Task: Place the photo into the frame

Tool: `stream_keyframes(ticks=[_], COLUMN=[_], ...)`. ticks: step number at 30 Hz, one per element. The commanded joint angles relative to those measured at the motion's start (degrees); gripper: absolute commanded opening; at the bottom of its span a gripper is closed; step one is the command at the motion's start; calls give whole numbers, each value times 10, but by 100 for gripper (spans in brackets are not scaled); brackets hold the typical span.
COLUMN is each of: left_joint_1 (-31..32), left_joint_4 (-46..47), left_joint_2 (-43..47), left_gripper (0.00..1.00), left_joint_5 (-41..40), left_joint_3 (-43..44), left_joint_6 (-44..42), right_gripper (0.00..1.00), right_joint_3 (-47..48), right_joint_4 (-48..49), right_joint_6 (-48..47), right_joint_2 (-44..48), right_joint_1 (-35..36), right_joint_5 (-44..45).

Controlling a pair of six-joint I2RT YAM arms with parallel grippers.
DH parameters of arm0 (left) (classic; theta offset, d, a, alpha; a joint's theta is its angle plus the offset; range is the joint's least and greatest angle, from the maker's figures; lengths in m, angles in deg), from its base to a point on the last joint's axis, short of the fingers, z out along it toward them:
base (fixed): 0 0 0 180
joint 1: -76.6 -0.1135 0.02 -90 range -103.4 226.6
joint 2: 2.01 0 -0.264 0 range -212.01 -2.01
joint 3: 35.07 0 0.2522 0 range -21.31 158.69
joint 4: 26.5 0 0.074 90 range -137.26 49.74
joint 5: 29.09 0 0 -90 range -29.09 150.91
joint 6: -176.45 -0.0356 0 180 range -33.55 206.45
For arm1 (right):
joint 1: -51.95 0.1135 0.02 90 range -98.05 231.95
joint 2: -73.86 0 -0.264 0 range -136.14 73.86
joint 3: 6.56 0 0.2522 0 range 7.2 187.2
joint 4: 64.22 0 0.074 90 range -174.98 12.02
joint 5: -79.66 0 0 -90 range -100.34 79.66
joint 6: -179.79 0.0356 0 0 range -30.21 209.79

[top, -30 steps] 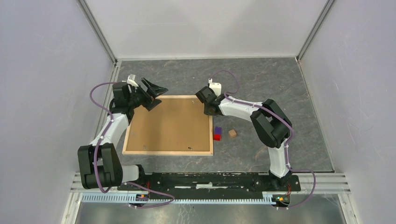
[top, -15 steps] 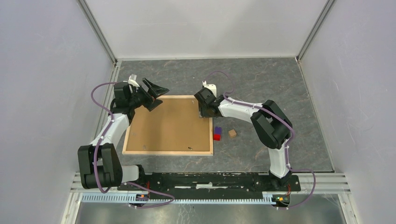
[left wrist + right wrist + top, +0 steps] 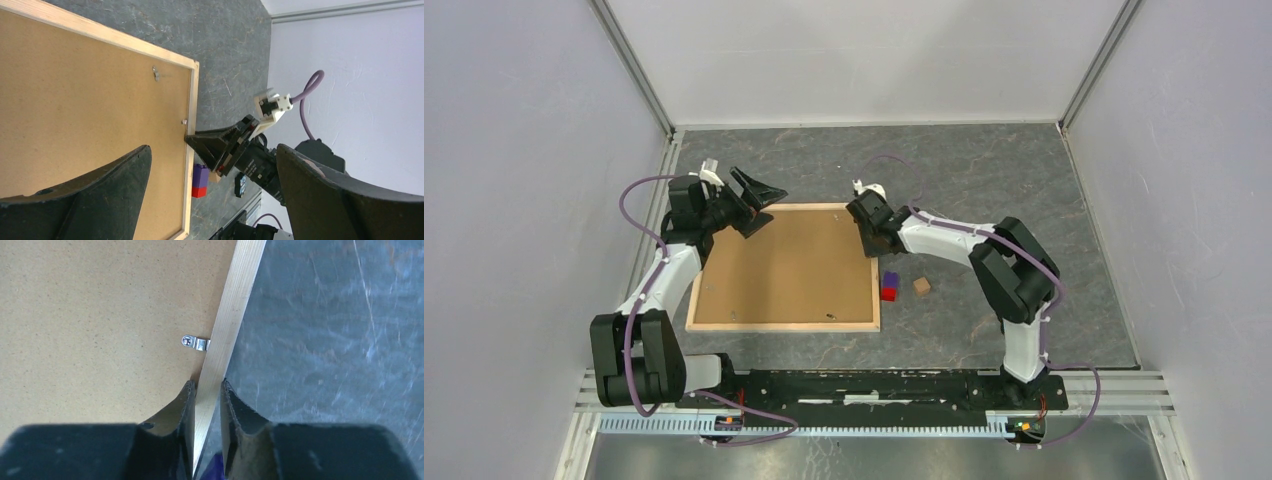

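— Grey, marbled tabletop (image 3: 984, 170) with a matte finish, boxed in by plain pale walls (image 3: 864, 60): what lies on it?
— One large rectangular frame (image 3: 784, 327) of thin, light, raw-looking wooden slats. It lies flat and face down on the left part of the table, between the two arms. A brown backing board (image 3: 784, 270), finely speckled like pressed fibre, fills the rectangle inside the slats. A small shiny metal tab (image 3: 195, 343) is screwed to the board and reaches to the right-hand slat.
— Anything beside it?
— Just off the frame's right side sits a purple-and-red block pair (image 3: 889, 286), and near it a small tan wooden cube (image 3: 921, 286) (both are tiny next to the frame).
— How do the claws stand?
— The right gripper (image 3: 206, 385) straddles the frame's right slat near its far corner. Its black, tapered fingers (image 3: 175, 410) are drawn close together, one on the board side and one on the table side. They press against the wood between them, so the claw is clamped on the frame. The left gripper (image 3: 769, 205) hangs over the frame's far left corner with its broad black jaws spread wide apart, holding nothing
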Motion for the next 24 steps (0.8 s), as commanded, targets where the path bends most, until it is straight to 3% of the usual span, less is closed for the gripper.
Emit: stream_keyframes(ticks=[1, 8, 17, 20, 22, 24], left_joint_1=[4, 6, 8, 7, 8, 8], left_joint_4=[-9, -11, -12, -12, -12, -12], left_joint_2=[19, 24, 23, 21, 20, 23], left_gripper=[100, 100, 100, 100, 100, 100], left_joint_5=[-11, -13, -14, -14, -12, -11], left_joint_3=[10, 12, 12, 12, 13, 14], left_joint_6=[-19, -22, -23, -23, -23, -23], right_gripper=[18, 0, 0, 11, 36, 49], right_joint_3=[91, 172, 278, 333, 377, 403], right_joint_4=[4, 21, 82, 78, 59, 36], right_joint_6=[-75, -201, -409, -451, -452, -430], right_joint_2=[-67, -134, -190, -212, -220, -211], right_joint_1=[-8, -40, -59, -59, -59, -58], right_joint_5=[-6, -61, -61, -61, -54, -46])
